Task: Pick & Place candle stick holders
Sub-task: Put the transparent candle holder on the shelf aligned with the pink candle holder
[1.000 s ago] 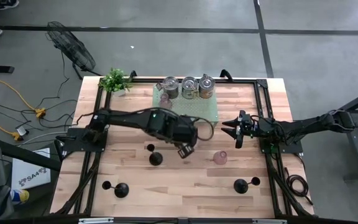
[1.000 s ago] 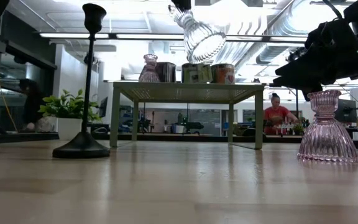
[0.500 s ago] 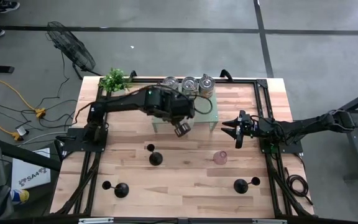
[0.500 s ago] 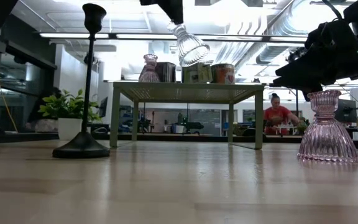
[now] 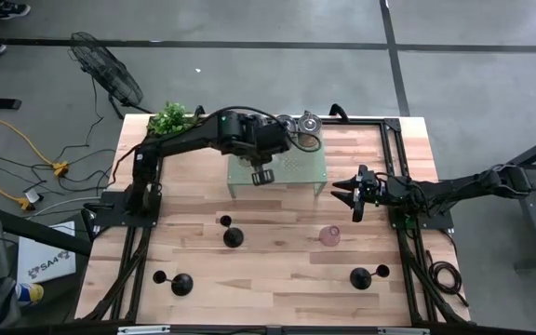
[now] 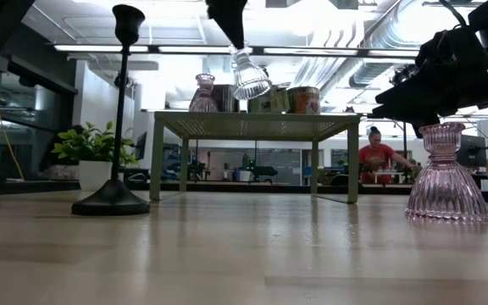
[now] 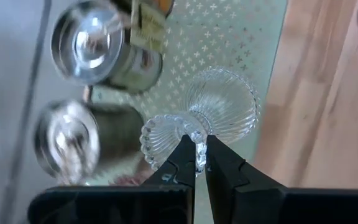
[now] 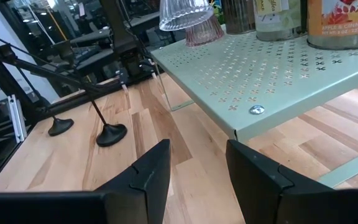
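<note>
Left gripper point(image 7: 196, 163) is clamped shut on the thin rim of a clear ribbed glass holder's small end, carried tilted in the air above the pale green perforated shelf point(image 5: 298, 167), near the tins point(image 5: 308, 121) at its back. A pink glass holder point(image 6: 203, 93) stands on that shelf; another pink holder point(image 5: 329, 236) stands on the wooden table point(image 5: 277, 270).

Right gripper point(image 5: 354, 196) waits beside the shelf's right end — fingers apart, holding nothing.

Black candle stick holders point(image 5: 231, 234) — three, untouched on the table's front half, two left, one right.
</note>
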You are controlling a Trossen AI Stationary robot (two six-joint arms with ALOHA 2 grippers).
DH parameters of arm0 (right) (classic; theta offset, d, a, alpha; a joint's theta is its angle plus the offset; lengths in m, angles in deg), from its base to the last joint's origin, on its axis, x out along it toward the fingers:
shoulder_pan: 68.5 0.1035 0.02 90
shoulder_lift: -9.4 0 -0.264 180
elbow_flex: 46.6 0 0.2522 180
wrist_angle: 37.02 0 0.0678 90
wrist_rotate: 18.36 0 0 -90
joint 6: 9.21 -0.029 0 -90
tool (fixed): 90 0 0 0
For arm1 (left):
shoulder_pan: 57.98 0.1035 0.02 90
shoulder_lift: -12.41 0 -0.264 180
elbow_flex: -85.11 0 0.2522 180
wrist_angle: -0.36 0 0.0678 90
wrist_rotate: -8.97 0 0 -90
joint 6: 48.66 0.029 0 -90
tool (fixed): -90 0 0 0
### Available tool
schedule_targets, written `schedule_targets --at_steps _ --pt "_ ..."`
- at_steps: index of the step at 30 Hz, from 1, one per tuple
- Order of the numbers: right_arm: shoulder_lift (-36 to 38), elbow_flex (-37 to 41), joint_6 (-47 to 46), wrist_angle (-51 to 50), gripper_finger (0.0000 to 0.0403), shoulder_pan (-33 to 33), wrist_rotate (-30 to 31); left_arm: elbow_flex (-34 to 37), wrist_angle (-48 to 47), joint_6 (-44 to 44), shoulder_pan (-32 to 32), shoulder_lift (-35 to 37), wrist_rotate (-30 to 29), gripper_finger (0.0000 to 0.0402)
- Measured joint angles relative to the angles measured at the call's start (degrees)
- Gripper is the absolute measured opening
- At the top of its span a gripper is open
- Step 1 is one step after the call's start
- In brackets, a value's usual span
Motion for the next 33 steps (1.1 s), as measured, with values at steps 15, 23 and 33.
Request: schedule_targets --at_steps 15,23,33 --pt "0.0 0.0 0.0 -0.1 0.0148 0.0 0.0 0.2 1.3 28.2 -0.1 -0.1 -2.1 0.0007" --pt "0.0 0.0 0.0 -0.1 0.0148 0.0 0.0 0.3 1.8 36.6 0.3 -1.8 -0.9 0.0007" --pt "0.0 0.0 0.0 -1.2 0.0148 0.0 0.0 0.2 2.7 37.5 3.3 -3.9 -2.5 0.0007"
